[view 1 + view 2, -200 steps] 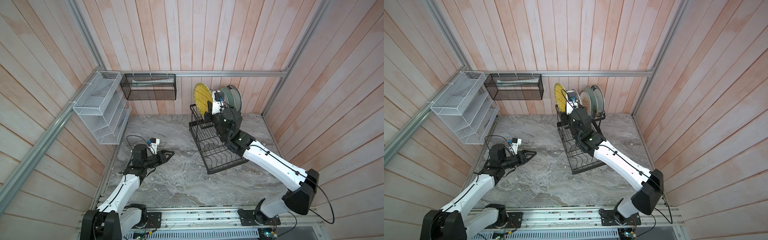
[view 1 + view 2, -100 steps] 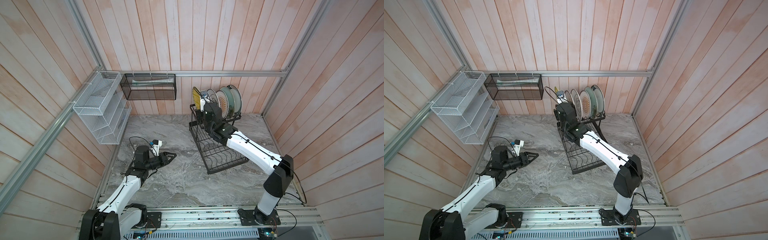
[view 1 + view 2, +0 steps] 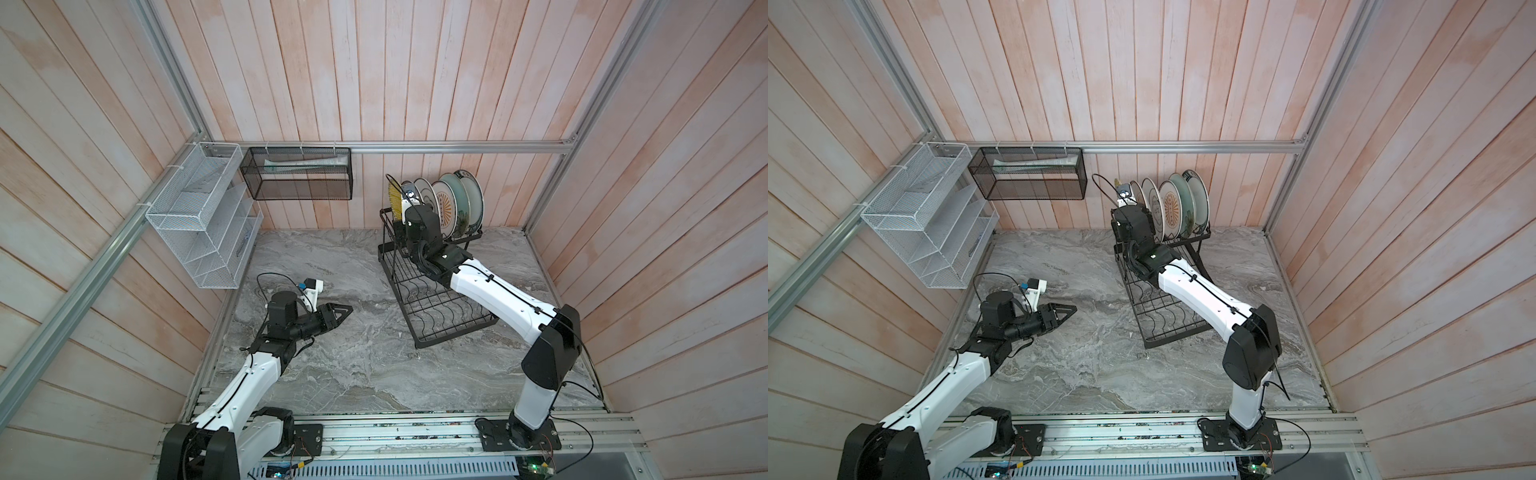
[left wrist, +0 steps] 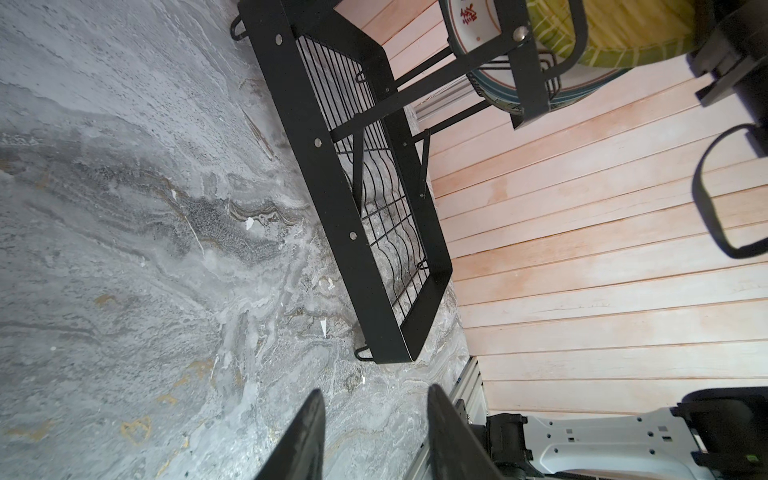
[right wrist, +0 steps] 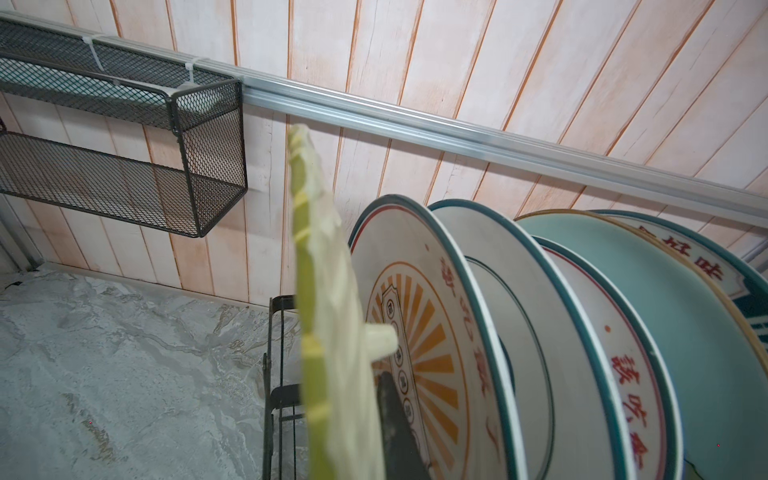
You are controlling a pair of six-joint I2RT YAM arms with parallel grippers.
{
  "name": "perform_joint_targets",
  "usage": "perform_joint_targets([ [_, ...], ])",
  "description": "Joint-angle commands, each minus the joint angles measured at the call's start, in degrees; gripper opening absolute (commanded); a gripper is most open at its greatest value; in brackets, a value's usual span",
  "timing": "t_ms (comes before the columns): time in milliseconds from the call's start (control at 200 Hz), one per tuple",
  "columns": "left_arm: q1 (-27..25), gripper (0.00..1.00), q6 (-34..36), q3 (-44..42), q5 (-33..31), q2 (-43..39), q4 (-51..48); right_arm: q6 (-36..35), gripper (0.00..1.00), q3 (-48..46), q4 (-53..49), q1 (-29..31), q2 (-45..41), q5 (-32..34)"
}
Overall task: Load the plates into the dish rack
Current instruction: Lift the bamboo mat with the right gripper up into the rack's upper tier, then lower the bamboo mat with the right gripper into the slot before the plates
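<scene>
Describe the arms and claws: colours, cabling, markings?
Left arm and right arm: white link shells, black joint housings, thin black cable clipped along each. Left claw is black with tapered fingers; a white camera mount sits on its wrist. No markings legible.

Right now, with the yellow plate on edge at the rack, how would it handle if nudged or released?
The yellow plate is probably stiff but brittle: its thin ribbed rim shows no sag. Being round and upright, it could roll or tip unless a rack slot holds it. The right gripper pinches it at one edge only, so it may pivot in the grip if bumped.
</scene>
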Motion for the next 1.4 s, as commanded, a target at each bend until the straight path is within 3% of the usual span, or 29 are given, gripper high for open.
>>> perform_joint_targets([
  [0, -0.29, 0.42, -0.17, -0.89, 0.64, -0.11, 1.59, 1.86, 0.0, 2.58, 0.86, -0.39, 1.1, -0.96],
  [1185, -0.24, 0.42, -0.03, -1.09, 1.06, -0.34, 2.05, 6.61, 0.0, 3.39, -4.02, -0.61, 4.79, -1.25],
  [1395, -0.24, 0.42, 0.06, -1.09, 1.11, -0.45, 1.87, 6.55, 0.24, 3.3, -4.18, -0.61, 4.73, -1.23],
])
